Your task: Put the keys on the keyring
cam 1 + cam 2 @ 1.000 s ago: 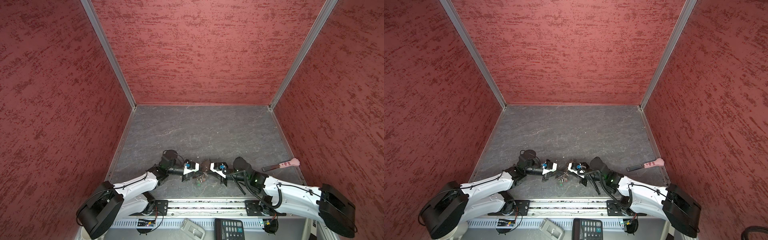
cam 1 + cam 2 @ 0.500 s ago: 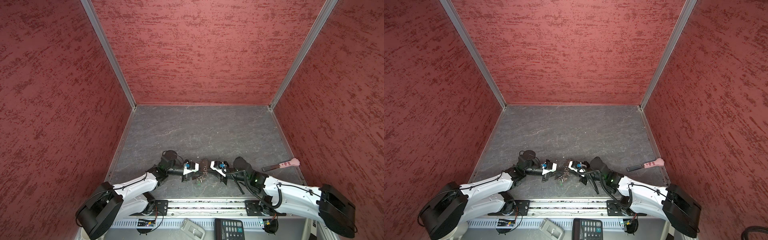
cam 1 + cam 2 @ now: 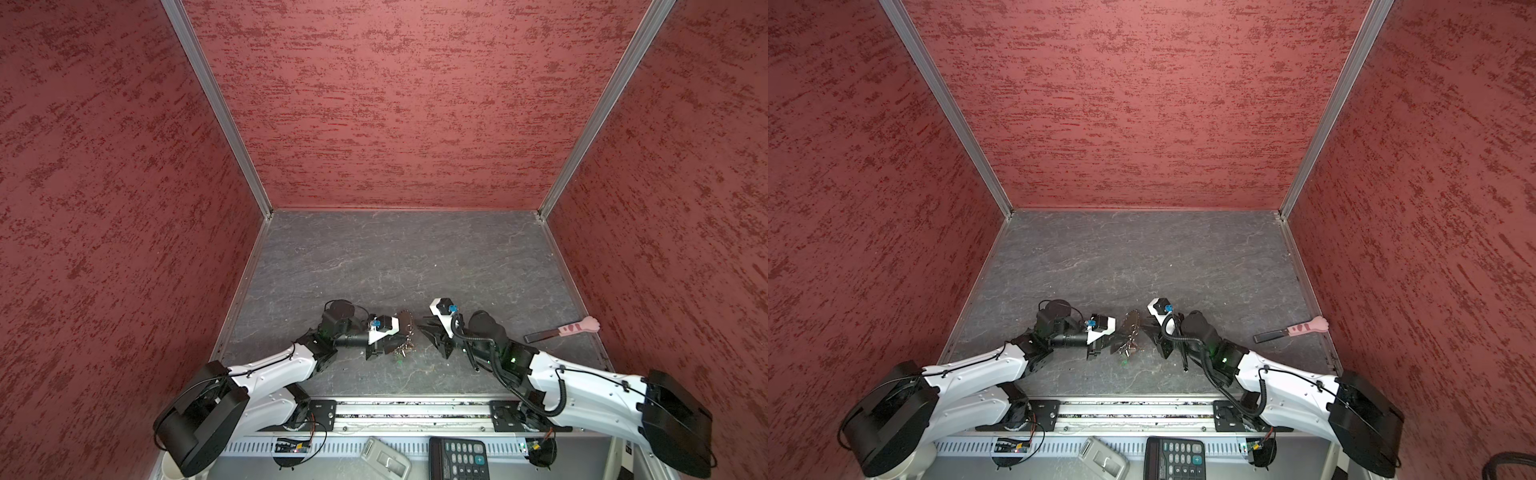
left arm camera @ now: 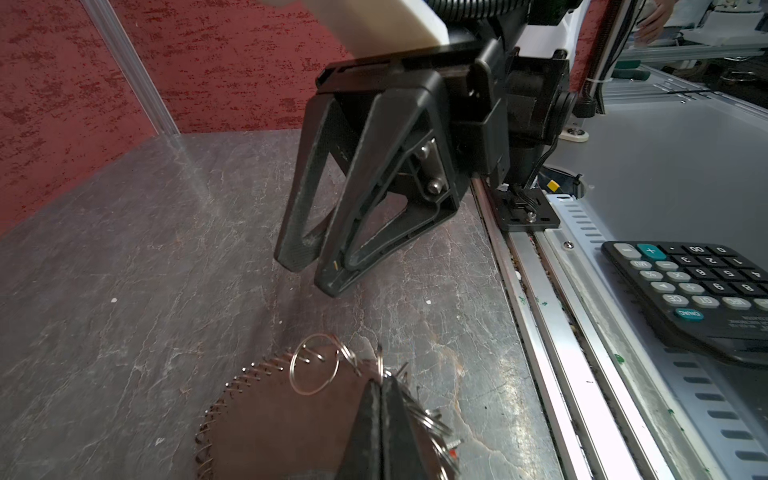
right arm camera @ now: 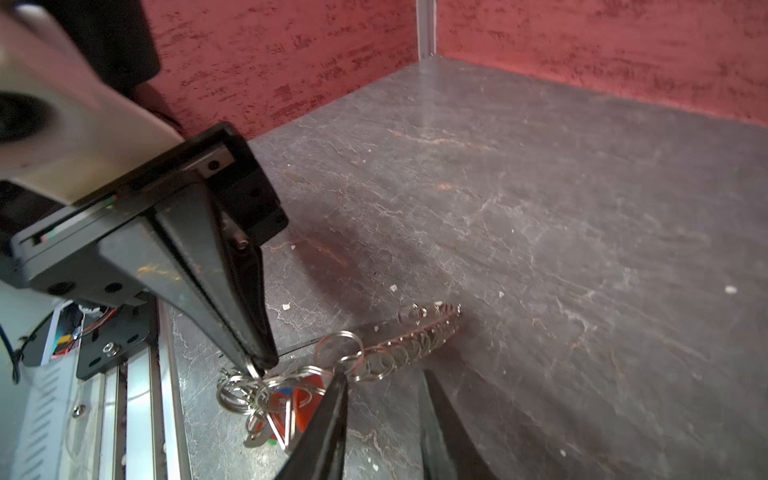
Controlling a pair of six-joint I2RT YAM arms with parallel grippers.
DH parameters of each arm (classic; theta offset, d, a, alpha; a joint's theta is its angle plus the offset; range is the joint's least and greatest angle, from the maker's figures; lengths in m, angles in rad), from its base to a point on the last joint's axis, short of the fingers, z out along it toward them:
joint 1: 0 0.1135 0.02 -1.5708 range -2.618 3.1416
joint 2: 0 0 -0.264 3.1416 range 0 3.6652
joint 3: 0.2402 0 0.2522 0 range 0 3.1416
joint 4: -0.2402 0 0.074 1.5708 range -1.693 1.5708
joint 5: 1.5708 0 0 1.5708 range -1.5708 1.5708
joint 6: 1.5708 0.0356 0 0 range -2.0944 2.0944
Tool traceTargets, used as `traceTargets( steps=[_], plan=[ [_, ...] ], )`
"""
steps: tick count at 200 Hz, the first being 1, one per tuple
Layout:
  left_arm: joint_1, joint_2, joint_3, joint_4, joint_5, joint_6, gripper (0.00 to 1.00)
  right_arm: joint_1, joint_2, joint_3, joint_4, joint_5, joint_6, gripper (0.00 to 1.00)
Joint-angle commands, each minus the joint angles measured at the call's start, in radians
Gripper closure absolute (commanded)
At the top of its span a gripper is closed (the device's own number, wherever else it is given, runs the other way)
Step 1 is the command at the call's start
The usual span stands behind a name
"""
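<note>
**At the table's (image 3: 415,257) near edge: left claw (image 5: 258,365) grips the keyring (image 5: 409,336), right claw (image 4: 312,274) open**

Between the two claws the keyring hangs above the table, a brown strap edged with silver chain and small rings. The left claw is closed on one of those rings. The keys (image 5: 311,409), red tag showing, sit in the ring cluster just beside its tips. The right claw, jaws apart, holds nothing just right of the keyring. A pink cat-paw tool (image 3: 561,329) lies well to the right.
</note>
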Motion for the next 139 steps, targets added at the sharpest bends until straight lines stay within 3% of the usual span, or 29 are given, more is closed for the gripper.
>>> traceTargets(
  steps=[1,34,65,106,139],
  plan=[
    [-0.009,-0.007,0.004,0.037,-0.061,0.014,1.00,-0.003,0.022,0.098,-0.132,0.127,0.325,0.66],
    [-0.039,-0.015,-0.011,0.031,-0.098,0.073,1.00,-0.004,0.053,0.178,-0.304,0.150,0.621,0.61],
    [-0.062,0.006,-0.002,0.014,-0.085,0.105,1.00,-0.004,0.112,0.206,-0.348,0.053,0.827,0.57],
    [-0.088,0.029,0.012,-0.033,-0.054,0.133,1.00,-0.005,0.249,0.298,-0.350,-0.098,0.901,0.53],
    [-0.098,0.036,0.018,-0.054,-0.050,0.143,1.00,-0.007,0.319,0.326,-0.370,-0.145,0.937,0.53]
  ],
)
